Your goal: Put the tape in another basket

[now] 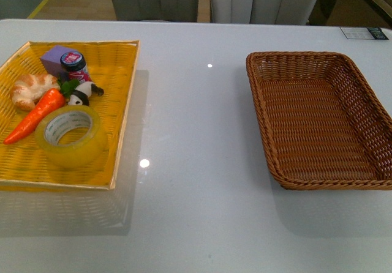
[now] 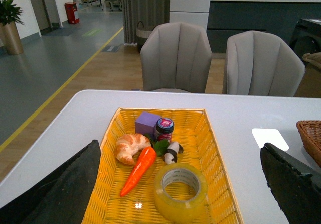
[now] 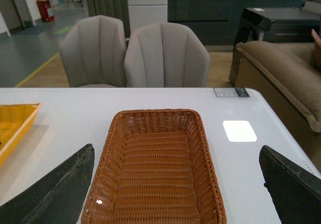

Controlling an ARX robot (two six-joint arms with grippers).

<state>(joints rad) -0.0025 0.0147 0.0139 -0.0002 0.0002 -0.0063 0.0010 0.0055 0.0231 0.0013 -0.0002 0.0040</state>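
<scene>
Table (image 1: 196, 132) bears one tape (image 1: 68, 135) in one tray (image 1: 116, 101), one basket (image 1: 260, 114); left pincer (image 2: 180, 153), right pincer (image 3: 175, 156) released

Grey chairs (image 2: 175, 58) behind white table (image 1: 196, 212) — perhaps a sofa (image 3: 278, 66).

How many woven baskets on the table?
2. The shallow bright yellow woven tray lies left on the table, holding the translucent yellow packing tape roll. The dark brown rectangular wicker basket lies on the right, nothing in it. None seems hidden.
</scene>
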